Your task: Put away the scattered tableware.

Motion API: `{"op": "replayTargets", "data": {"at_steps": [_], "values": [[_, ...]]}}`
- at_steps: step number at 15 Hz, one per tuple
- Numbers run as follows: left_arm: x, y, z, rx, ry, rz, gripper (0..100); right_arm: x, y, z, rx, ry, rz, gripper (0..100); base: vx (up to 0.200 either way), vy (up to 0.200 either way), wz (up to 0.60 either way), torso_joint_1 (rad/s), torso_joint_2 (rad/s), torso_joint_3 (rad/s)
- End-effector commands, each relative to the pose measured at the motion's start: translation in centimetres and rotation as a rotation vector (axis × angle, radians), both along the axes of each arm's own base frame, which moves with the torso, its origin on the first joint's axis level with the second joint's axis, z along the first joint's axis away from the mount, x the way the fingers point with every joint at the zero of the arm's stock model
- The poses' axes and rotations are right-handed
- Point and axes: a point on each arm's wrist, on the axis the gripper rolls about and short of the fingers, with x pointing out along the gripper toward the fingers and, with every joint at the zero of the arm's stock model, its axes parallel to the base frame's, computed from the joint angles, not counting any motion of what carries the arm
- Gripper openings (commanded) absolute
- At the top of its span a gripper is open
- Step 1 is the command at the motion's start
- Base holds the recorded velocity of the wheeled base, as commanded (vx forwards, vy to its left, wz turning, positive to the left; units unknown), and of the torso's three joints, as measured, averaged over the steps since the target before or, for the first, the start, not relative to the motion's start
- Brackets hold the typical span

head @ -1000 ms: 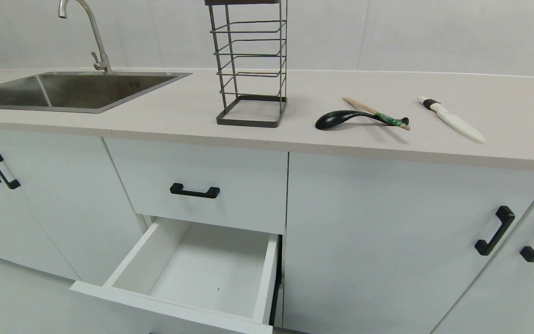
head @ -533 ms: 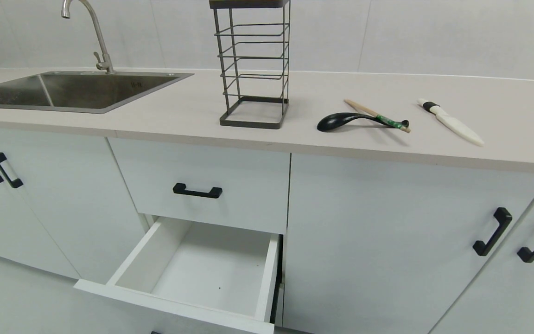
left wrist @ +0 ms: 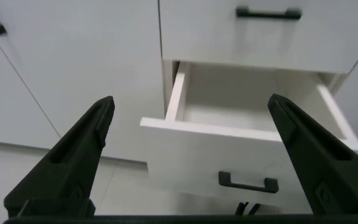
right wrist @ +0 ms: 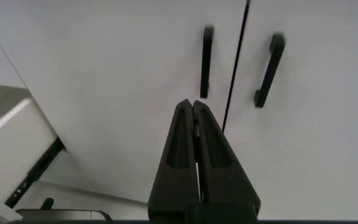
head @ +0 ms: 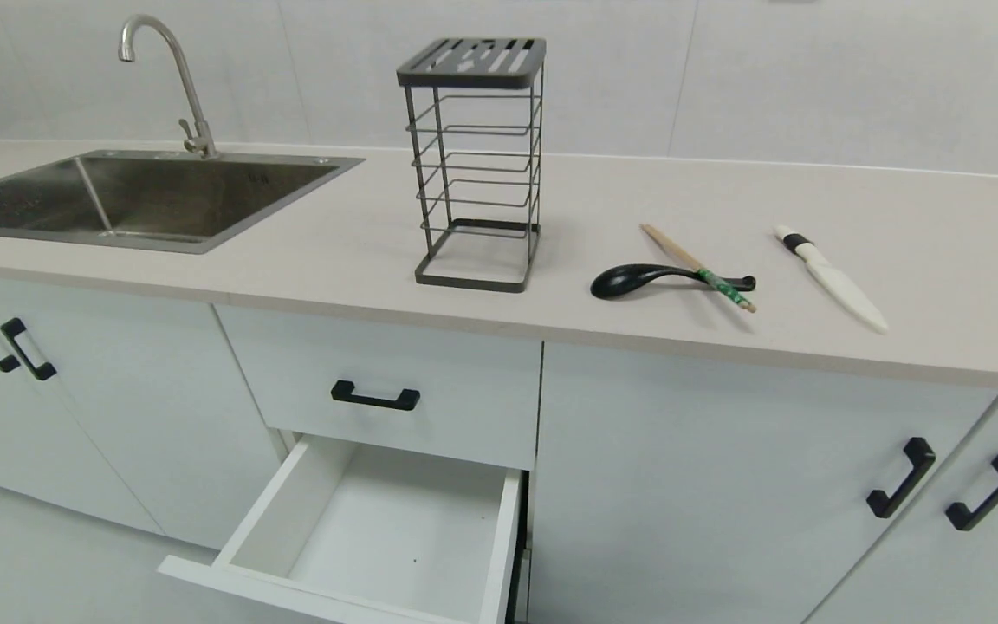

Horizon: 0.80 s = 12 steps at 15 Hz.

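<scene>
A kitchen seen from above and in front. A long pale worktop [head: 638, 191] runs from left to right. A steel sink [head: 31, 199] is set into its far left end. Below the worktop, left of centre, a white drawer [head: 267, 501] stands pulled out and bare inside. A tall dark wire rack [head: 475, 165] stands upright mid-worktop, just right of the sink.

Both arms hang low by the cabinet fronts. The left tool [left wrist: 191, 102] is spread wide, facing the open drawer. The right tool [right wrist: 193, 109] is pressed together with nothing in it, before the right-hand cabinet doors.

The tableware lies on the worktop, right of the rack and well apart from both tools. Farthest right is a white knife [head: 837, 279] with a black band towards its far end. It looks light, stiff and smooth, so a grip across its thicker middle seems safest. Left of it lies a black spoon [head: 638, 279], bowl to the left. Its arched handle rises off the worktop, which offers the easiest hold. A thin wooden chopstick [head: 694, 264] crosses the spoon's handle near its tip. It is probably light, prone to roll and hard to pinch where it lies flat.
</scene>
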Motion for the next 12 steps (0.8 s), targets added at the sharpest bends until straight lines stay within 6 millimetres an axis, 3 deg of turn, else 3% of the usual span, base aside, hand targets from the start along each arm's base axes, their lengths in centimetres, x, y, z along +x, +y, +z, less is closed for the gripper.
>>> {"op": "replayTargets", "data": {"at_steps": [1,8,12], "values": [[0.01,0.0,0.0,0.0,0.001,0.0,100,0.01,0.0,-0.03,0.0,0.003,0.0,0,0.0,0.0,0.0,0.188,-0.55,-0.183],[0.01,0.0,0.0,0.0,0.001,0.0,100,0.01,0.0,-0.03,0.0,0.003,0.0,0,0.0,0.0,0.0,0.183,-0.49,-0.212],[0.01,0.0,0.0,0.0,0.001,0.0,100,0.02,0.0,-0.02,0.0,0.004,0.0,0,0.0,0.0,0.0,0.375,-0.48,-0.237]]}}
